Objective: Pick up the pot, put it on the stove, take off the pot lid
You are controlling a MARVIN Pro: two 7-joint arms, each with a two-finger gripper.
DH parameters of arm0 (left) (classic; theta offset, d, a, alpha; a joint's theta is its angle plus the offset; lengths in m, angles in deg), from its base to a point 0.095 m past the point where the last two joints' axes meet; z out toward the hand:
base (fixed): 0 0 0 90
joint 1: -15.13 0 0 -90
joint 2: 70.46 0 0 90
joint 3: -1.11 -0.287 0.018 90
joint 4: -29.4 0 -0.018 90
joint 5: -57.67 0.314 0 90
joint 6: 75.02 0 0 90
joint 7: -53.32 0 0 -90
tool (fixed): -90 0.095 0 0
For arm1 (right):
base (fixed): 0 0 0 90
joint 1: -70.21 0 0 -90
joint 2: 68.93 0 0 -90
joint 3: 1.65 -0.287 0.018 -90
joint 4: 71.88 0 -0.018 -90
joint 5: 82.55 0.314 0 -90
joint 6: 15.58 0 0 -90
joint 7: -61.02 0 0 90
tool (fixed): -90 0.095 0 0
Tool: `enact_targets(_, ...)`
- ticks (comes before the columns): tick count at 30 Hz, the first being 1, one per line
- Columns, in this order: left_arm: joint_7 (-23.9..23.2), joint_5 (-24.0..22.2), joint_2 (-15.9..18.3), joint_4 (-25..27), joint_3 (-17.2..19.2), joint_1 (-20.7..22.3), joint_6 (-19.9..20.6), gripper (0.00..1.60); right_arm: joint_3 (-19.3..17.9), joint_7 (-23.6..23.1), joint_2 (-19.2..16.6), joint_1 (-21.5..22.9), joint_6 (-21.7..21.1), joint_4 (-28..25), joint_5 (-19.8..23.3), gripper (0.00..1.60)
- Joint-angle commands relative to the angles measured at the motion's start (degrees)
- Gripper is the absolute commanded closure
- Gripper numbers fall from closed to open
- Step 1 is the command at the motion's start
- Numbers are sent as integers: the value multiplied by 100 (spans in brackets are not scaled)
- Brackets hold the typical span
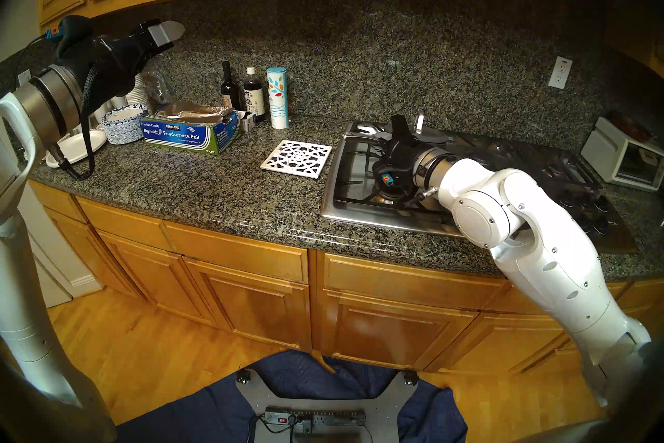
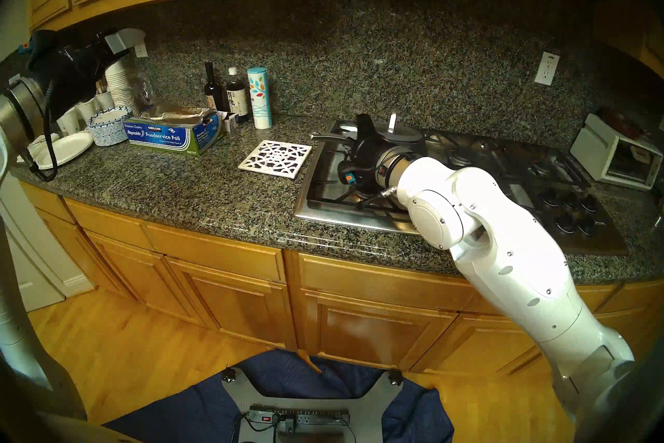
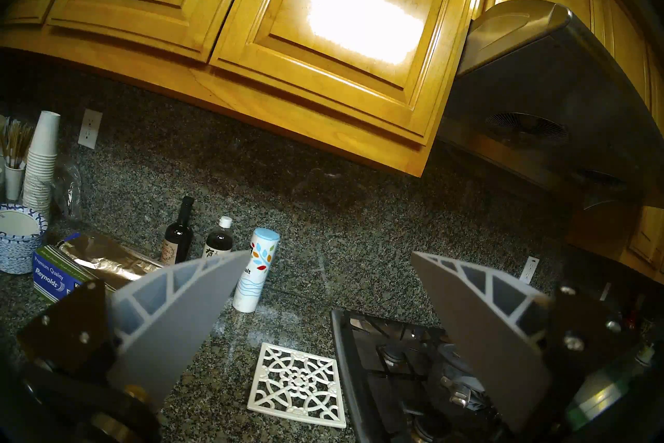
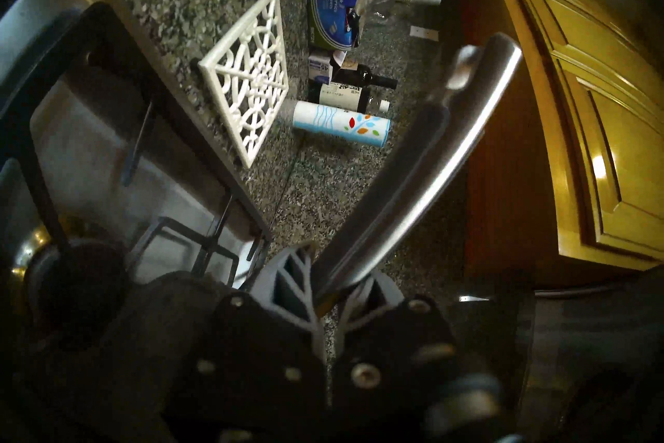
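Observation:
The pot hangs above the back-left burner of the stove (image 1: pixel 345 201), mostly hidden behind my right wrist. Its long silver handle (image 1: pixel 359 133) points left toward the counter. My right gripper (image 1: pixel 391 138) is shut on that handle (image 4: pixel 431 162), and the right wrist view shows its grey fingers (image 4: pixel 301 266) clamped at the handle's near end. The pot lid (image 1: pixel 433 135) sits on the pot with its silver loop handle (image 1: pixel 419 122) upright. My left gripper (image 1: pixel 169 32) hangs high at the far left, open and empty, its fingers (image 3: pixel 201 291) spread wide.
A white lattice trivet (image 1: pixel 296 158) lies just left of the stove. Behind it stand two dark bottles (image 1: pixel 230 86) and a salt canister (image 1: pixel 277 97). A foil box (image 1: pixel 190 135) and paper bowls (image 1: pixel 122 126) sit farther left. A white toaster oven (image 1: pixel 625 158) stands at the right.

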Motion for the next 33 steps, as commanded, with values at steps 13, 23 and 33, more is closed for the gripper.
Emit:
enact_targets(13, -14, 5, 7, 32, 29, 124, -88, 0, 207, 430, 270, -85, -703, -467, -923, 160)
enact_targets(23, -15, 9, 6, 31, 25, 128, -93, 0, 217, 937, 343, -627, -668, -190, -1141, 160)
enact_targets(33, -15, 9, 6, 31, 26, 127, -93, 0, 272, 1460, 458, -734, -563, 83, -1119, 160)
